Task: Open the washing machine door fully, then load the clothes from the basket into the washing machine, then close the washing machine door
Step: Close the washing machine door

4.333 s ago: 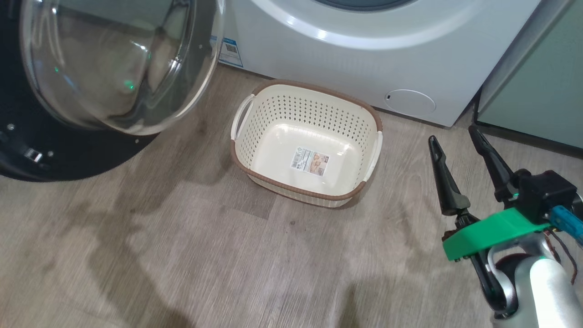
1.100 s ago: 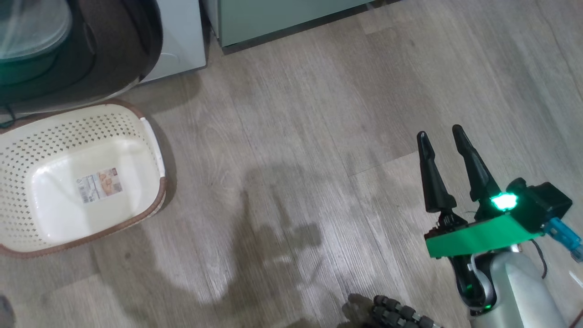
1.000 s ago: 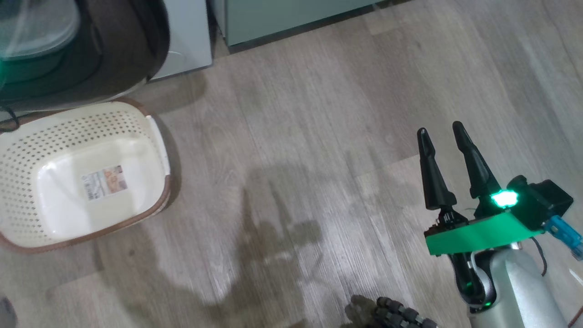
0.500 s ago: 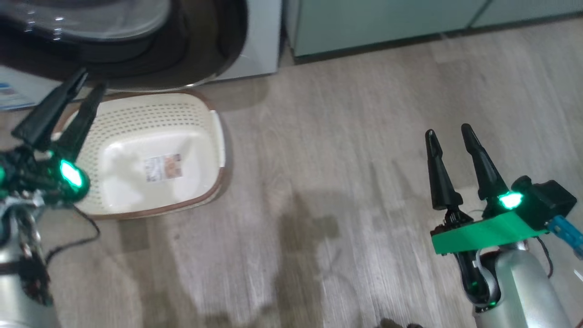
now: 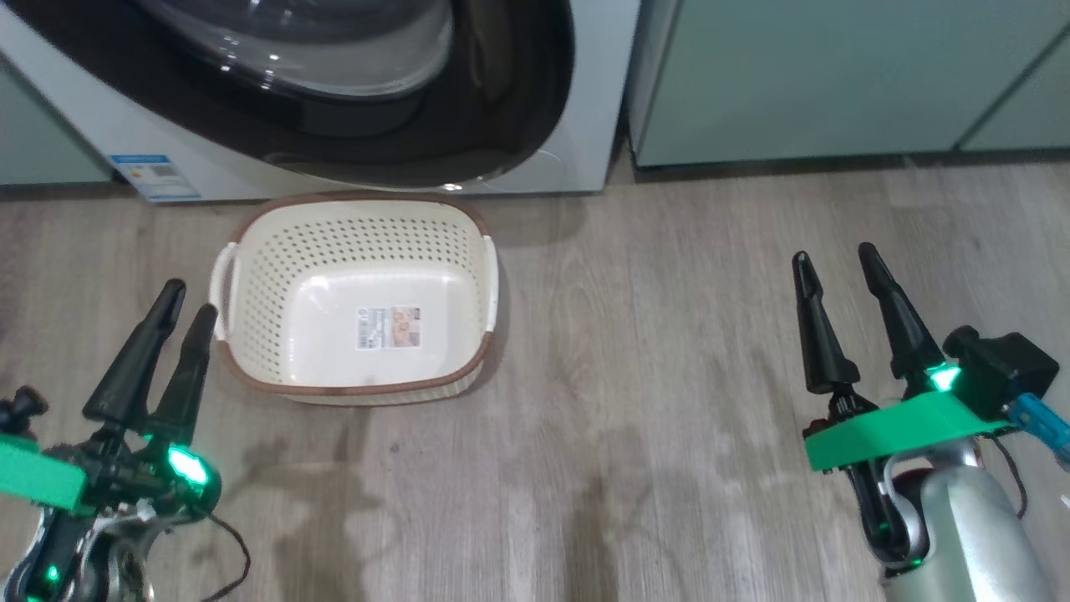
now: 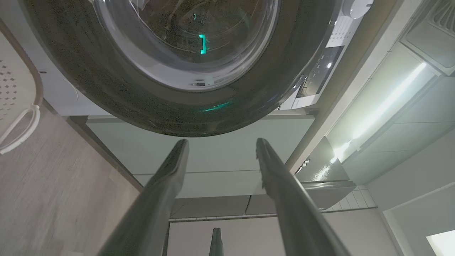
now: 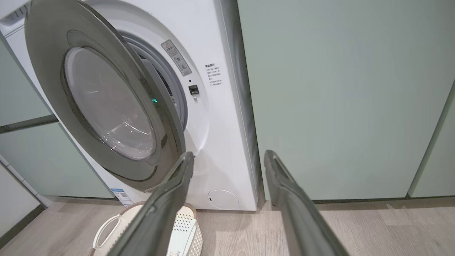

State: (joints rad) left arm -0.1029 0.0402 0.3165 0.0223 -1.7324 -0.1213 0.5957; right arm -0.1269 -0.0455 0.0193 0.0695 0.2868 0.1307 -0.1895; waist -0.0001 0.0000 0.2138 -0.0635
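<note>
**Door ajar over the basket, both end effectors free**

The washing machine door (image 7: 106, 106) stands partly swung out from the washing machine (image 7: 220, 142). Its black rim hangs above the far edge of the basket (image 5: 359, 251), which sits on the floor (image 5: 635, 351) just in front. Pale green cabinets (image 5: 836, 75) flank the machine. The left end effector (image 5: 190, 301) hovers just beside the basket's left handle, and the right end effector (image 5: 834, 253) is well apart to the right. Both have fingers spread, holding nothing.

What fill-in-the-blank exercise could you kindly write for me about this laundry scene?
1. The bottom of the basket bears only a ___.
2. The basket stands on the floor in ___ of the washing machine.
3. The left pincer and the right pincer are both ___, holding nothing.
Missing words: sticker; front; open.
</note>
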